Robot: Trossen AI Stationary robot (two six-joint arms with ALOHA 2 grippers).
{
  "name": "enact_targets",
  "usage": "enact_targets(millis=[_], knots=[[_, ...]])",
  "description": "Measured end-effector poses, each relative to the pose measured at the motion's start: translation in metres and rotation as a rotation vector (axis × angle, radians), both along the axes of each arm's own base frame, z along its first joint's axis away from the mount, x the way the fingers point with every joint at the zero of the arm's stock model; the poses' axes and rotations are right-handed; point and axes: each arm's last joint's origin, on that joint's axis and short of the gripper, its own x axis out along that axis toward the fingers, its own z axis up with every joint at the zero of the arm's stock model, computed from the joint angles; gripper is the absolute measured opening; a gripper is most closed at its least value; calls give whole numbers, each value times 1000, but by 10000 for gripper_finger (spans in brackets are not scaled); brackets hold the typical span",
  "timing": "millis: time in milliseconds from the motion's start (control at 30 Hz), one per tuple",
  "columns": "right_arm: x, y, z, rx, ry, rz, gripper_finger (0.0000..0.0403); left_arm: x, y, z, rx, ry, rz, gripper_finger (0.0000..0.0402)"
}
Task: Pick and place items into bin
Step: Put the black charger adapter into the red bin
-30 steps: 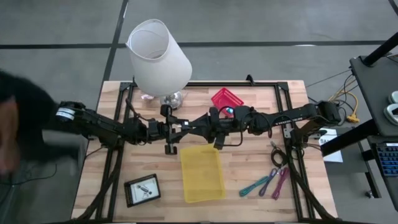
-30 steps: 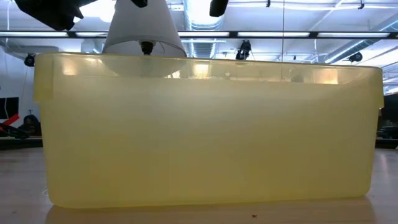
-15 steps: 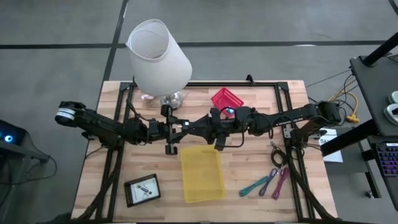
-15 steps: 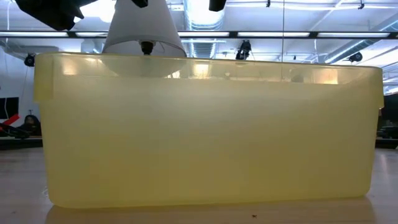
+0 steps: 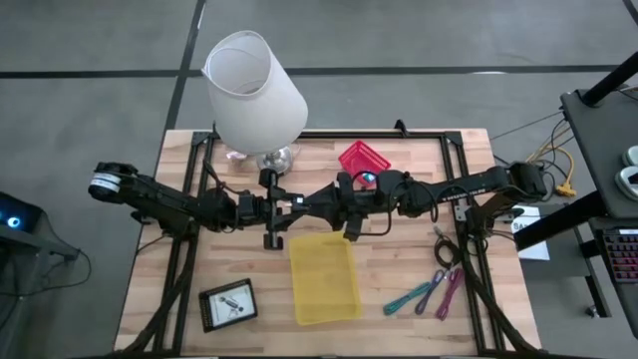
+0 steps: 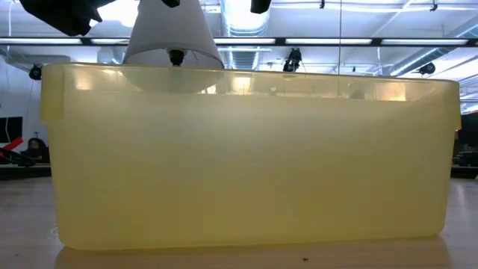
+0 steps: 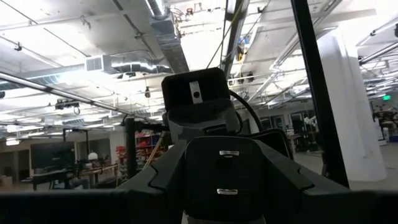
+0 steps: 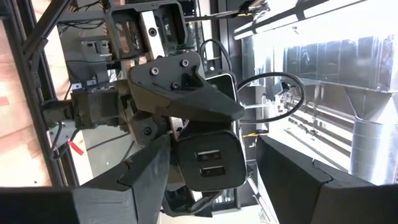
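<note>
Nowhere any readable writing: both arms' fingers unclear, meeting mid-table above the yellow bin (image 5: 324, 279).

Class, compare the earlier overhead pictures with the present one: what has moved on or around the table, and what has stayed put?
Only a dark blurred shape, perhaps a person, at the left edge beside the table is gone. Both arms remain stretched toward each other, the left gripper and right gripper meeting above the yellow plastic bin. The teal and purple strips lie unmoved.
</note>
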Motion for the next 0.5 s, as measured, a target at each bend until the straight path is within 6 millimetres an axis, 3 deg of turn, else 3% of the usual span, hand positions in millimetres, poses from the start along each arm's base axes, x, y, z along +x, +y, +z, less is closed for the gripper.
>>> enact_targets(millis=[333,500], knots=[[0,0,1,5,-13,-1,222,0,2,0,0,0,9,133],[0,0,1,21,-12,0,204,0,2,0,0,-1,10,133]])
